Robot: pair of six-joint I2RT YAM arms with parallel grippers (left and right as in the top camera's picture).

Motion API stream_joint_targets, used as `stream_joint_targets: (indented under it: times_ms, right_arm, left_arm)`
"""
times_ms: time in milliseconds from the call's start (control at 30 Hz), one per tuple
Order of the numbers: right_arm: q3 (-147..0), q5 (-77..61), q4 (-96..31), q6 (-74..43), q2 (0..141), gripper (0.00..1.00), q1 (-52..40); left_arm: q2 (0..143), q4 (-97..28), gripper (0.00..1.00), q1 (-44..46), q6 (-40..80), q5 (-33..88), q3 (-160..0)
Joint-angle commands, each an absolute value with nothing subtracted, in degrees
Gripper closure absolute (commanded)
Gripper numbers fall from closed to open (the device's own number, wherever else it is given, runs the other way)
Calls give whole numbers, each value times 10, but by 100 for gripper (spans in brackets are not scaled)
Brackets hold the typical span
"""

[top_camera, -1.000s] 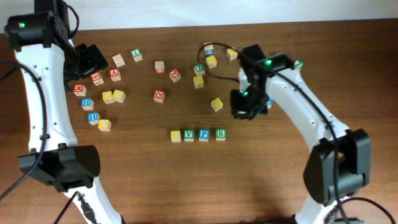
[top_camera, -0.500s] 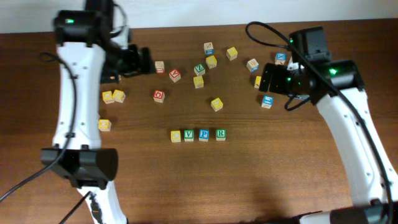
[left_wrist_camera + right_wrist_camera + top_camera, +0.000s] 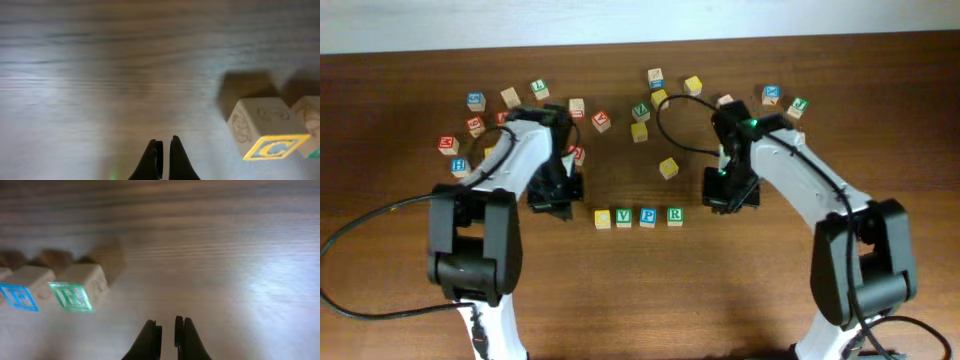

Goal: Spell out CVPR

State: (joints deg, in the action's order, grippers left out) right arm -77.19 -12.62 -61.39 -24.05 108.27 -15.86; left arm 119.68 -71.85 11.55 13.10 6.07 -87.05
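Four letter blocks stand in a row near the table's middle: a yellow C (image 3: 603, 217), a green V (image 3: 624, 216), a blue P (image 3: 648, 216) and a green R (image 3: 674, 214). My left gripper (image 3: 558, 198) hangs low just left of the row, shut and holding nothing. In the left wrist view its fingertips (image 3: 165, 150) point at bare wood, with the C block (image 3: 265, 132) off to the right. My right gripper (image 3: 726, 194) sits just right of the row, shut and empty. The right wrist view shows its tips (image 3: 167, 330) over bare wood, with the R block (image 3: 75, 294) and the P block (image 3: 22, 294) to the left.
Loose letter blocks lie scattered along the back: a yellow one (image 3: 668, 167) behind the row, a red one (image 3: 601, 121), a yellow one (image 3: 693, 85), a blue one (image 3: 772, 94) and several at the back left (image 3: 475, 100). A black cable (image 3: 665, 120) loops by the right arm.
Both arms have swung in from the back of the table and come down beside the row, left arm to its left, right arm to its right. The four blocks have not moved.
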Motion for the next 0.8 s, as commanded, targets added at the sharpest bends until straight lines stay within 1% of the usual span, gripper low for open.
stream_joint_targets:
  times_ms: [0,67,267,433,533,767]
  right_arm:
    - [-714,-159,-527,-277,1085,96,-188]
    - [-699,-161,-487,-306,1091,96,-199]
    - [-696,-161,-461,-334,1100,96,-218]
    - [-696,-163,-447,-335,1100,96,-238]
    - [-696,-191,-436,-335,1100,96,-238]
    - [-696,-202,-414,-335,1100,96,-260]
  left_arm:
    - [1193,-681,100,148,186,77,-836]
    - [1193,-658,100,155,197,77,-828]
    - [1193,-632,100,156,214,83,-815]
    - [1193,-627,100,181,214,97,-815]
    - [1193,-624,100,183,215,98,-815]
    - [1193,-608,100,190,216,110,-815]
